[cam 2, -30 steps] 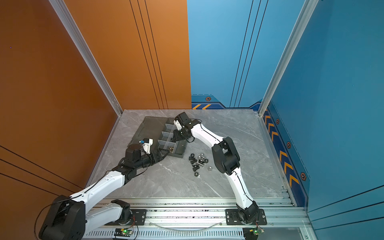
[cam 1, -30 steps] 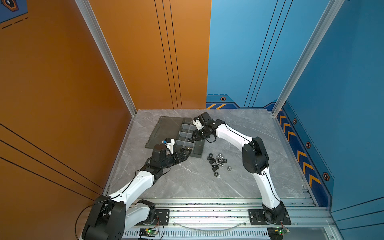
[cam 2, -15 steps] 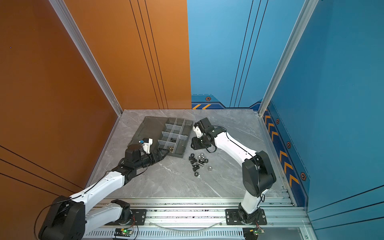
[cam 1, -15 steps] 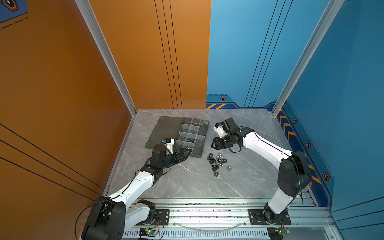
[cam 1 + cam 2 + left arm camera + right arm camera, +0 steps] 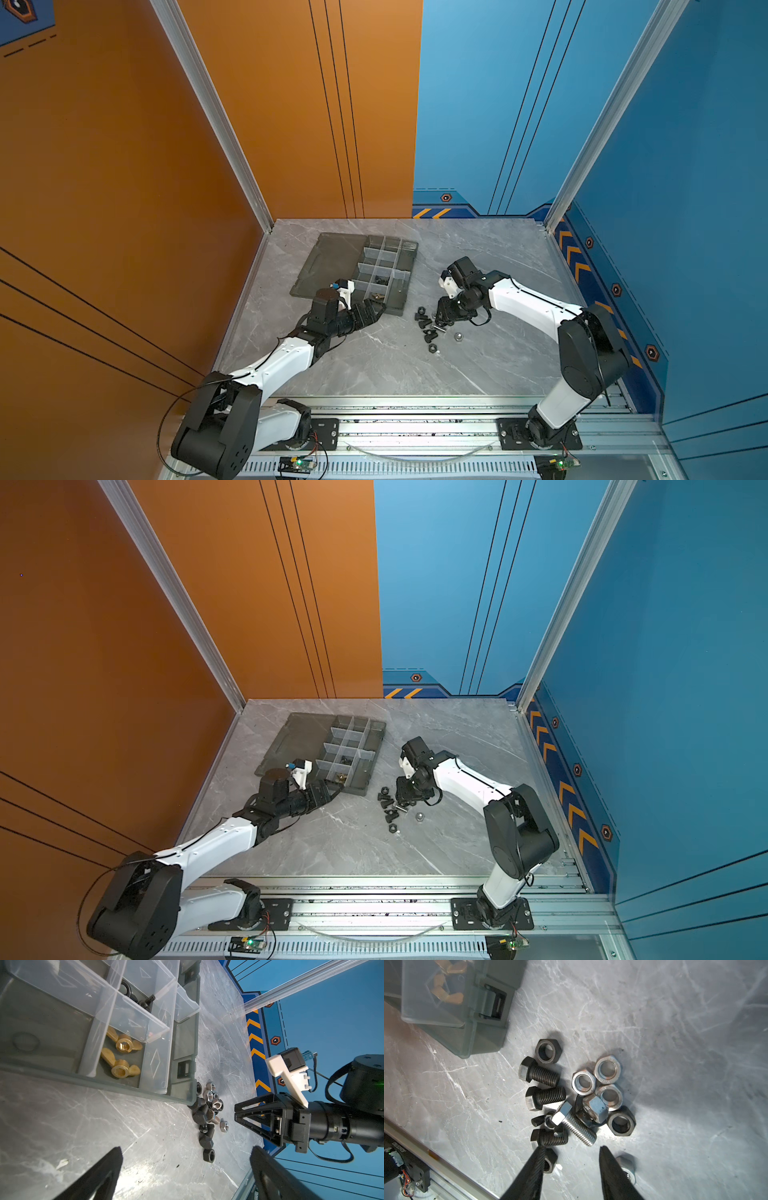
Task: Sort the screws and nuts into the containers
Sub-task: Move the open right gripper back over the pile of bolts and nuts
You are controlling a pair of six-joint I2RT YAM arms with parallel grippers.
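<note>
Far left, the lid [image 5: 328,262] is laid flat on the table [image 5: 374,374], with the tray [image 5: 409,272] joined on beside it. Two brass wing nuts [image 5: 122,1047] are sat in a cell [image 5: 154,1061] on the tray's near edge. A couple of black bits [image 5: 145,1001] can be made out in the next cell back, but what they are can't be told tbh.

The left hand [image 5: 374,309] is parked low by that near edge, fingers spread wide, nothing gripped.

Just right of the tray, the rest is heaped on the table: black screws [image 5: 539,1076], one silver screw [image 5: 574,1126], silver nuts [image 5: 605,1069] and black nuts [image 5: 548,1051], mostly touching.

The right hand [image 5: 571,1147] is held close over the pile, pointed down, fingers parted partway with nothing pinched. The silver screw's tip is lying just by the gap. One silver nut [image 5: 458,336] is sat a bit apart on the pile's right.
</note>
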